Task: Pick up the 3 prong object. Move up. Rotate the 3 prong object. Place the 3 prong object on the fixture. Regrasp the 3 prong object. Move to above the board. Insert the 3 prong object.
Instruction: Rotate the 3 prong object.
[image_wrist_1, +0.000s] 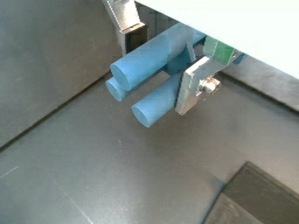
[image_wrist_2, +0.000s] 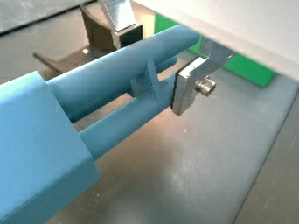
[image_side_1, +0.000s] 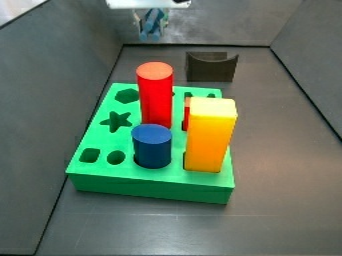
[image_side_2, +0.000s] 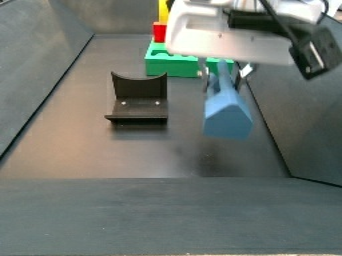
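The 3 prong object (image_wrist_1: 149, 72) is a steel-blue plastic piece with three round prongs, and my gripper (image_wrist_1: 163, 56) is shut on it partway along its length. It fills much of a wrist view (image_wrist_2: 105, 105). In a side view the gripper (image_side_2: 222, 70) holds the object (image_side_2: 226, 108) in the air, tilted down, to the right of the fixture (image_side_2: 136, 98). The fixture (image_side_1: 211, 66) is a dark block with a U-shaped notch, standing behind the green board (image_side_1: 100, 150). The gripper (image_side_1: 154, 13) and the object (image_side_1: 156, 26) are high at the back.
On the board stand a red cylinder (image_side_1: 155, 95), a short dark-blue cylinder (image_side_1: 151, 147) and a yellow block (image_side_1: 210, 133). Grey walls close in the floor on both sides. A strip of the board (image_wrist_2: 251, 68) shows behind the fingers.
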